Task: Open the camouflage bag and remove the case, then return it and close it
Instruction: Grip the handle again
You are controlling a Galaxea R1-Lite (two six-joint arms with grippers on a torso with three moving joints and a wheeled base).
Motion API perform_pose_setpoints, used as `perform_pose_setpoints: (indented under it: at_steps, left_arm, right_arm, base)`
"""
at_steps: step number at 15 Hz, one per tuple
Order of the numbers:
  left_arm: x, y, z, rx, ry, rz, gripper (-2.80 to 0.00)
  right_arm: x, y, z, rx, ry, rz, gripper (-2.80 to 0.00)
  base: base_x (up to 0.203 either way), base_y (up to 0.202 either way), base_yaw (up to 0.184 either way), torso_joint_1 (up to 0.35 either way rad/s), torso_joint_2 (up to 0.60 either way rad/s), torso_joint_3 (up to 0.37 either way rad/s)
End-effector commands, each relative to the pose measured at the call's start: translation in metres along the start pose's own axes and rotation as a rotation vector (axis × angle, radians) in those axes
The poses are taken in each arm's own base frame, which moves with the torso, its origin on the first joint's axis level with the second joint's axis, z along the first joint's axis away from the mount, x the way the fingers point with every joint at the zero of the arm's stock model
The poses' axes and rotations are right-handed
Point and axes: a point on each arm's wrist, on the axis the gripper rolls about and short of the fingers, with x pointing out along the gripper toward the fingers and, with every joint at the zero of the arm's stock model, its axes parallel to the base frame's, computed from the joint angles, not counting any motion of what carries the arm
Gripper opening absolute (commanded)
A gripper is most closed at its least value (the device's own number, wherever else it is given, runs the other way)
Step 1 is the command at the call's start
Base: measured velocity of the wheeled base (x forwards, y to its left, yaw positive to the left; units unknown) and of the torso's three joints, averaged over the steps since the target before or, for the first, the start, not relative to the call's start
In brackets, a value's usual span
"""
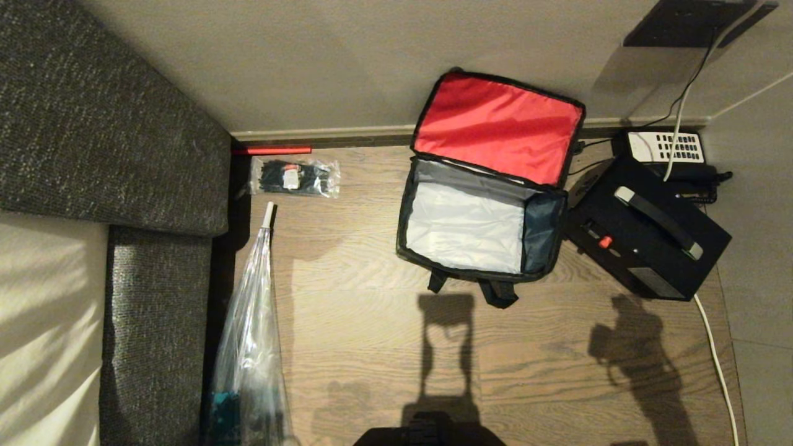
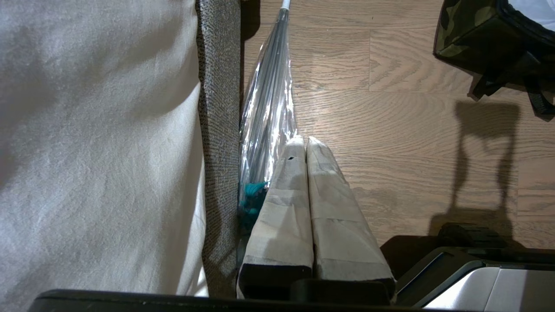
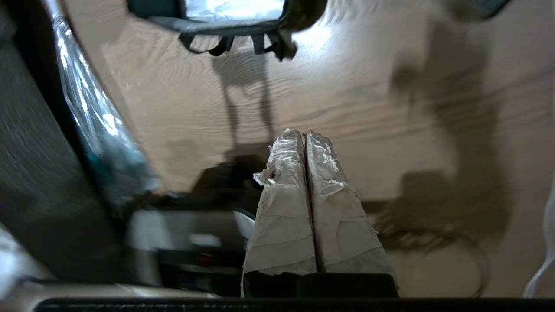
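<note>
The camouflage bag (image 1: pixel 406 204) stands open on the wooden floor, its red-lined lid (image 1: pixel 495 127) leaning back against the wall and its pale grey inside holding nothing. The case (image 1: pixel 644 238), a black box with a grey-ended handle and a small red knob (image 1: pixel 605 241), lies on the floor just right of the bag. Neither arm shows in the head view. My left gripper (image 2: pixel 303 141) is shut and empty, above the floor beside the sofa, with a bag corner (image 2: pixel 472 30) far ahead. My right gripper (image 3: pixel 305 133) is shut and empty above bare floor, short of the bag (image 3: pixel 230 21).
A dark sofa (image 1: pixel 111 124) fills the left side. An umbrella in clear wrap (image 1: pixel 251 334) lies along it, with a packet of black ties (image 1: pixel 294 176) near the wall. A black and white telephone (image 1: pixel 666 148) sits behind the case, and a white cable (image 1: pixel 718 365) trails along the right.
</note>
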Motion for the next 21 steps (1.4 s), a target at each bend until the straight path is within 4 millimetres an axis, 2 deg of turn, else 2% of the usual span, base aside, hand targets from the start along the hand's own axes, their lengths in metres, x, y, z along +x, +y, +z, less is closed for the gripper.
perform_pose_setpoints:
  at_steps: [1, 3, 5, 7, 8, 10, 12, 15, 17, 18, 21]
  left_arm:
    - [0.0, 0.0, 0.0, 0.0, -0.001, 0.001, -2.8]
    - [0.0, 0.0, 0.0, 0.0, -0.001, 0.001, -2.8]
    - [0.0, 0.0, 0.0, 0.0, -0.001, 0.001, -2.8]
    - [0.0, 0.0, 0.0, 0.0, -0.001, 0.001, -2.8]
    - [0.0, 0.0, 0.0, 0.0, -0.001, 0.001, -2.8]
    - [0.0, 0.0, 0.0, 0.0, -0.001, 0.001, -2.8]
    - [0.0, 0.0, 0.0, 0.0, -0.001, 0.001, -2.8]
    - [0.0, 0.0, 0.0, 0.0, -0.001, 0.001, -2.8]
    - [0.0, 0.0, 0.0, 0.0, -0.001, 0.001, -2.8]
    - [0.0, 0.0, 0.0, 0.0, -0.001, 0.001, -2.8]
    - [0.0, 0.0, 0.0, 0.0, 0.0, 0.001, -2.8]
  right_arm:
    - [0.127, -0.007, 0.049, 0.162, 0.308, -0.113, -2.8]
    - [0.2, -0.03, 0.065, 0.25, 0.365, -0.185, -2.8]
    - [0.263, -0.063, 0.072, 0.289, 0.388, -0.221, -2.8]
    - [0.309, -0.093, 0.073, 0.286, 0.366, -0.244, -2.8]
    - [0.328, -0.106, 0.072, 0.257, 0.339, -0.248, 0.0]
    - [0.353, -0.122, 0.079, 0.047, 0.23, -0.271, 0.0]
    - [0.357, -0.125, 0.085, -0.128, 0.175, -0.328, 0.0]
    - [0.339, -0.105, 0.09, -0.189, 0.149, -0.302, 0.0]
    - [0.328, -0.095, 0.08, -0.247, 0.159, -0.285, 0.0]
    - [0.322, -0.093, 0.072, -0.323, 0.176, -0.294, 0.0]
    - [0.301, -0.103, 0.053, -0.773, 0.254, -0.423, 0.0]
  base:
    - [0.0, 0.0, 0.0, 0.0, 0.0, 0.0]
    - [0.0, 0.0, 0.0, 0.0, 0.0, 0.0]
    - [0.0, 0.0, 0.0, 0.0, 0.0, 0.0]
    - [0.0, 0.0, 0.0, 0.0, 0.0, 0.0]
    - [0.0, 0.0, 0.0, 0.0, 0.0, 0.0]
    - [0.0, 0.0, 0.0, 0.0, 0.0, 0.0]
    - [0.0, 0.0, 0.0, 0.0, 0.0, 0.0]
    - [0.0, 0.0, 0.0, 0.0, 0.0, 0.0]
    - [0.0, 0.0, 0.0, 0.0, 0.0, 0.0]
    - [0.0, 0.0, 0.0, 0.0, 0.0, 0.0]
    - [0.0, 0.0, 0.0, 0.0, 0.0, 0.0]
